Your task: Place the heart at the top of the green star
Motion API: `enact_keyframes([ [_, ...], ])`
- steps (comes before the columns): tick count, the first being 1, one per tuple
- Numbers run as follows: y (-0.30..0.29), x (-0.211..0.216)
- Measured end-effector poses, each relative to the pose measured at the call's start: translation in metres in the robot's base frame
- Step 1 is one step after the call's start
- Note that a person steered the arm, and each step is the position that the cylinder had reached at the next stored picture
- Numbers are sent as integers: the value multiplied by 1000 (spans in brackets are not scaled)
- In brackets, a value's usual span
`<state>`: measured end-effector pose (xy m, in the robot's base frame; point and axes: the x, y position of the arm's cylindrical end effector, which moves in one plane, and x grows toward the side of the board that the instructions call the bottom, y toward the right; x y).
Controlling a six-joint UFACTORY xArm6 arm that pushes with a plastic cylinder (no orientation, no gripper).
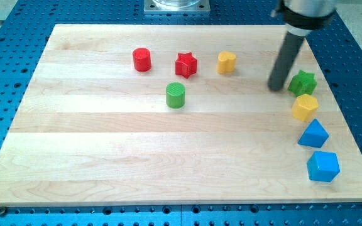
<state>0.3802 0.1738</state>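
The yellow heart (pixel 226 62) lies near the view's top, right of centre. The green star (pixel 302 82) sits at the view's right, well to the right of the heart and slightly lower. My tip (pixel 276 87) rests on the board just left of the green star, close to it, and to the lower right of the heart. The rod rises from the tip toward the view's top right.
A red star (pixel 186 64) and a red cylinder (pixel 142 59) lie left of the heart. A green cylinder (pixel 176 95) sits below them. A yellow hexagon (pixel 305 107), a blue triangular block (pixel 313 134) and a blue cube (pixel 323 166) line the right edge below the green star.
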Motion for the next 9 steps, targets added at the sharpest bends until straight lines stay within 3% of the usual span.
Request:
enact_keyframes([
  [1, -39, -41],
  [2, -97, -7],
  [3, -142, -32],
  [4, -78, -65],
  [5, -4, -63],
  [6, 18, -60],
  [7, -15, -62],
  [8, -26, -27],
  [9, -7, -27],
])
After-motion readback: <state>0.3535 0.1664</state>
